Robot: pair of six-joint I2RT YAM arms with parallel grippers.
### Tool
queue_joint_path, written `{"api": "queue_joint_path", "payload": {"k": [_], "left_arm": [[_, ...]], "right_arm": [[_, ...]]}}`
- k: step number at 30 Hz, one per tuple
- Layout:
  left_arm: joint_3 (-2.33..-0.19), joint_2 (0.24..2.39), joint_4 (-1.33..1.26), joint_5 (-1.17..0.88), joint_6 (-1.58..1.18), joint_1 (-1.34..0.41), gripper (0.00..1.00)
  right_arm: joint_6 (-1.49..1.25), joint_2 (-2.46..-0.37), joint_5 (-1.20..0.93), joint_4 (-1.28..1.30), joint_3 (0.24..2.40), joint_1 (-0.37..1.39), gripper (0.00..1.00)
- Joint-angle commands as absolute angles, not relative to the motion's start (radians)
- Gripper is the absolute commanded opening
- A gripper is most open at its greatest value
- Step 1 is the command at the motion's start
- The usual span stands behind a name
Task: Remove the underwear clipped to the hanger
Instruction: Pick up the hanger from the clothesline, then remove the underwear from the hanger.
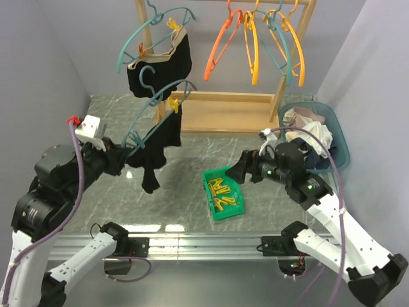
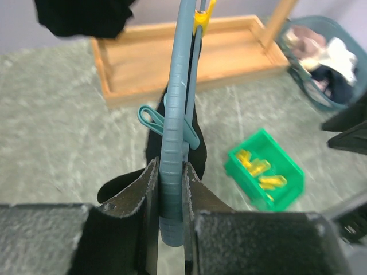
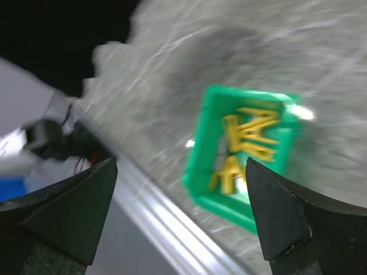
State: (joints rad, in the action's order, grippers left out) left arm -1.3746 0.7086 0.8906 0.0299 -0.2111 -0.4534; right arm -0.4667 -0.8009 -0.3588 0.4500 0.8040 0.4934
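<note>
My left gripper (image 1: pixel 130 153) is shut on the lower end of a blue-grey hanger (image 1: pixel 160 109) and holds it tilted above the table; the hanger stands between the jaws in the left wrist view (image 2: pixel 172 195). A black underwear (image 1: pixel 158 146) hangs from this hanger, held by a yellow peg (image 1: pixel 173 105) near its upper end, and shows as black cloth (image 2: pixel 153 157) behind the hanger. A second black underwear (image 1: pixel 163 67) with a beige band hangs on a teal hanger on the rack. My right gripper (image 1: pixel 238 171) is open and empty high above the table.
The green bin (image 1: pixel 223 192) holds several yellow pegs (image 3: pixel 252 134). Orange, yellow and teal bare hangers (image 1: pixel 255 45) hang on the wooden rack, whose base (image 2: pixel 189 57) lies behind. A blue basket (image 1: pixel 339 137) of clothes stands at the right.
</note>
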Motion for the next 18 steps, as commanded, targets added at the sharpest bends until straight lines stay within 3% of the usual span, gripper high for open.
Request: {"api": "queue_joint_path", "payload": {"k": [1, 4, 8, 12, 18], "left_arm": [[-1.37, 0.683, 0.965, -0.028, -0.288, -0.457, 0.01], [-1.333, 0.644, 1.003, -0.008, -0.316, -0.457, 0.01], [-1.298, 0.6, 1.026, -0.003, -0.342, -0.457, 0.01], [-1.282, 0.56, 1.026, -0.003, -0.376, -0.456, 0.01], [-1.247, 0.545, 1.022, -0.011, -0.402, -0.454, 0.01]], "right_arm": [[-0.521, -0.764, -0.277, 0.359, 0.847, 0.624, 1.0], [-0.546, -0.798, -0.215, 0.296, 0.851, 0.785, 1.0], [-0.523, -0.922, 0.08, 0.287, 0.949, 1.068, 1.0], [-0.518, -1.095, 0.297, 0.276, 1.116, 1.181, 1.0], [-0.557, -1.225, 0.514, 0.262, 1.282, 1.209, 1.0]]}}
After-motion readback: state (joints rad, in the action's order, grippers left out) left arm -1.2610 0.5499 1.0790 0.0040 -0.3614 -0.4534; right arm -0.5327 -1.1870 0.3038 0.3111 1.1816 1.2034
